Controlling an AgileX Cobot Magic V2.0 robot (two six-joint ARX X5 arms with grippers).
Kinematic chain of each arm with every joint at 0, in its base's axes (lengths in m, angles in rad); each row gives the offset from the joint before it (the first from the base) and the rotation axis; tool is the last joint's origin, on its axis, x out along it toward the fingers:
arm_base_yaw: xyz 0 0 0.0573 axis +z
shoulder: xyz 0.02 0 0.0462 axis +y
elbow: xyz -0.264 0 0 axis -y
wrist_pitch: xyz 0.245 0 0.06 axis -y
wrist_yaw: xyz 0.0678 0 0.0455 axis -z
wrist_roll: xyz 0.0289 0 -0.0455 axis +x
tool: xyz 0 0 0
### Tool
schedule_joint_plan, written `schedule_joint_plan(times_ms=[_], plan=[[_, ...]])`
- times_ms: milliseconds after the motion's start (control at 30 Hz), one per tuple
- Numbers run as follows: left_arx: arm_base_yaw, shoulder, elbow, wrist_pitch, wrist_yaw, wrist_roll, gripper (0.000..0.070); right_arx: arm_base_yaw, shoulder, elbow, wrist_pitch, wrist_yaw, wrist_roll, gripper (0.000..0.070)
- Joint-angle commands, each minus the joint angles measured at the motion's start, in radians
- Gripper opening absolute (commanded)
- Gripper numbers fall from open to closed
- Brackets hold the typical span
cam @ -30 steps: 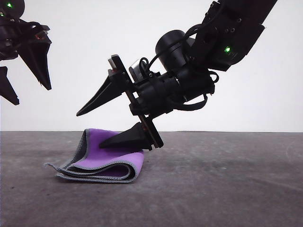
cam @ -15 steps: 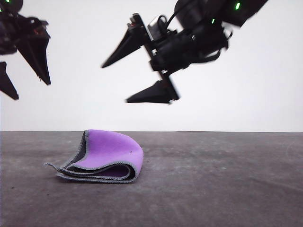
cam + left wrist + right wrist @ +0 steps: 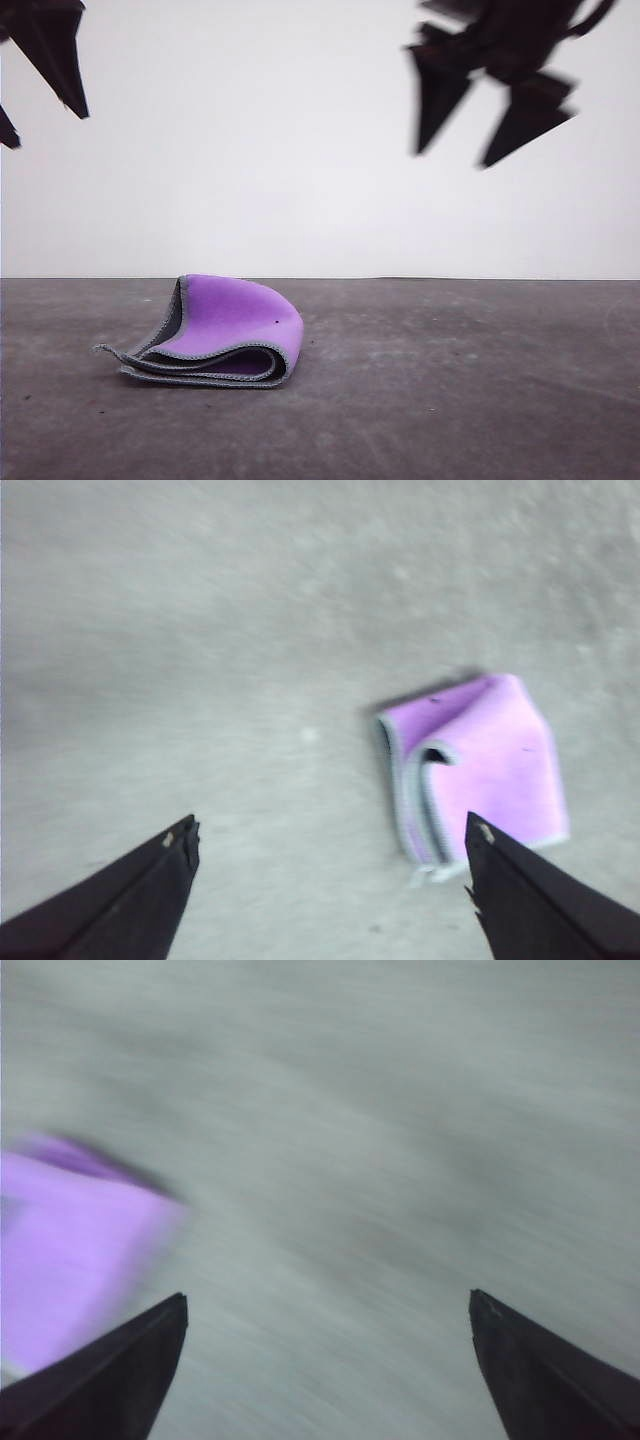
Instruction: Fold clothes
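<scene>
The folded cloth (image 3: 215, 335) lies purple side out on the grey surface (image 3: 450, 400); the left pincer (image 3: 35, 75) and right pincer (image 3: 458, 157) hang high above, both spread, holding nothing

One cloth (image 3: 225, 335) down on the grey counter (image 3: 470, 390), folded, purple face out (grey stitched edging showing in several stacked layers). Two end effectors up high: left end effector (image 3: 35, 85), right end effector (image 3: 458, 158), two black fingers apiece, spread wide.

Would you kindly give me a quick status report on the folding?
Left gripper open, raised. Right gripper open, raised. Cloth folded on table, purple outside. Nothing in the way.
</scene>
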Motion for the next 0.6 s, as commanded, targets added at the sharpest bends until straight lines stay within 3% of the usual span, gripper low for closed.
schedule_joint_plan(times_ms=[0,267,567], plan=[[0.002,0.005,0.012,0.001,-0.022,0.014,0.0516,-0.026,-0.007,0.015,-0.033,0.006,-0.048,0.0571],[0.007,-0.015,-0.058,0.018,-0.034,0.013,0.0516,-0.155,-0.098,-0.004,-0.139,0.002,-0.074,0.0571],[0.013,-0.022,-0.178,0.083,-0.033,0.002,0.0516,-0.189,-0.26,-0.202,-0.103,0.003,-0.072,0.057]])
